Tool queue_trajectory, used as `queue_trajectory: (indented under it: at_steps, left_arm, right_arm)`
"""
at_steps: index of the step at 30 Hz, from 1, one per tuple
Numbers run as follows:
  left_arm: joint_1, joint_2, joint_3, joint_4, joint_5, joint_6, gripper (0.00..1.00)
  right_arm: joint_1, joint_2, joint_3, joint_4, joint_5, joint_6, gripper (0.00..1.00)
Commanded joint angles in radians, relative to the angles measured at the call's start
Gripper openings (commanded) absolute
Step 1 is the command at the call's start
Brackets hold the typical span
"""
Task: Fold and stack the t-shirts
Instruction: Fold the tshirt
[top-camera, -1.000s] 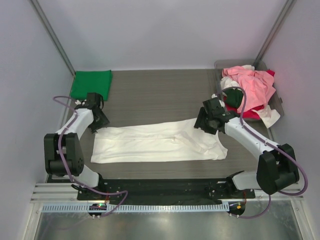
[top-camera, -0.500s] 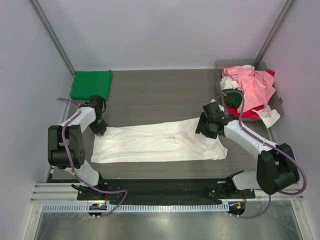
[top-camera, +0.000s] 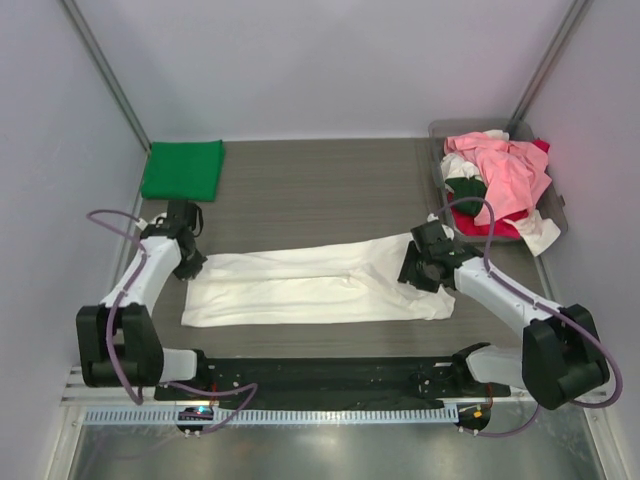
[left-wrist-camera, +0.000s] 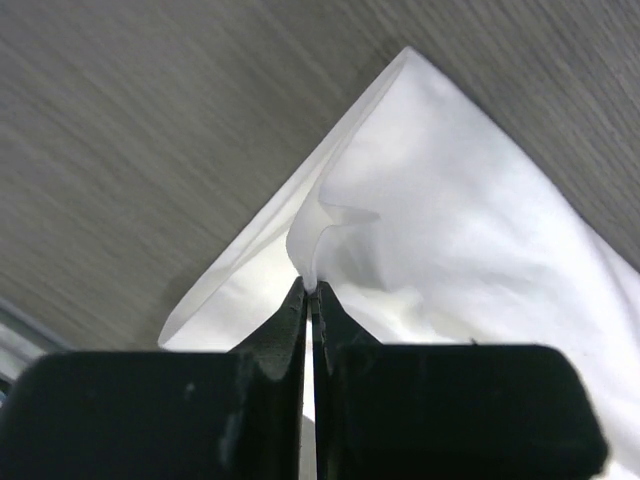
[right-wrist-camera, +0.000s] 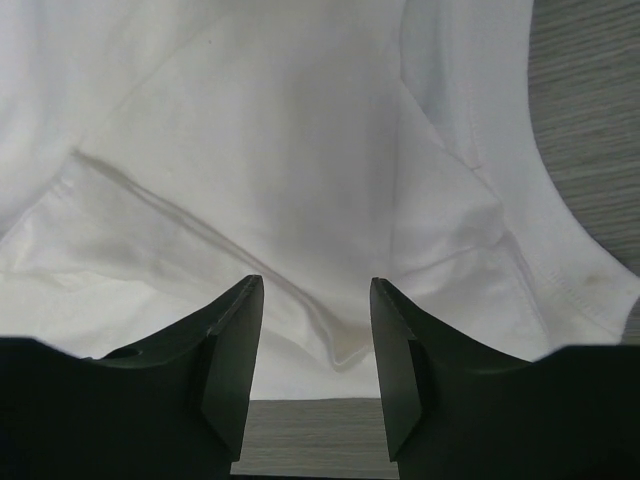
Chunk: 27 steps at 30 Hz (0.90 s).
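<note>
A dark grey wood-grain tabletop (top-camera: 320, 190) fills the middle of the top view, its grain running left to right. Behind it rises a plain pale lilac back wall (top-camera: 320, 70), with matching panels on the left (top-camera: 50, 200) and right (top-camera: 605, 170). A slim grey metal post (top-camera: 105, 75) slants up from the far left corner, and another (top-camera: 545, 65) from the far right. Along the near edge lie a black base plate (top-camera: 320, 372), a white slotted strip (top-camera: 330, 414) and a brushed metal sheet (top-camera: 320, 455). The light is soft and even.

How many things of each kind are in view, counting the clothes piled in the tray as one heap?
White cloth t-shirt laid flat: 1
Folded bright green cloth t-shirt: 1
Heap of pink, red, white and dark green cloth: 1
Grey plastic tray: 1
Tools: 2, the left tool and the right tool
Total: 6
</note>
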<state>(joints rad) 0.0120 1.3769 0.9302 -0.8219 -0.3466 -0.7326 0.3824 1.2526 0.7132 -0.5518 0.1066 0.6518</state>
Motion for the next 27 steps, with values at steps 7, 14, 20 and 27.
queue_trajectory:
  at_steps: [7, 14, 20, 27]
  left_arm:
    - [-0.003, -0.263, -0.120, -0.106, -0.043, -0.174, 0.64]
    - [-0.003, -0.424, -0.139, -0.017, 0.021, -0.115, 0.68]
    - [-0.146, -0.213, -0.039, 0.096, 0.164, 0.002, 0.67]
    - [-0.253, 0.138, 0.042, 0.076, 0.152, 0.029, 0.66]
  right_arm:
    - [0.004, -0.169, -0.104, -0.022, 0.024, 0.039, 0.52]
    - [0.004, -0.214, -0.095, -0.039, 0.015, 0.040, 0.53]
    - [0.004, -0.093, -0.044, 0.007, -0.024, 0.065, 0.54]
    - [0.001, 0.149, 0.022, 0.081, -0.093, 0.127, 0.56]
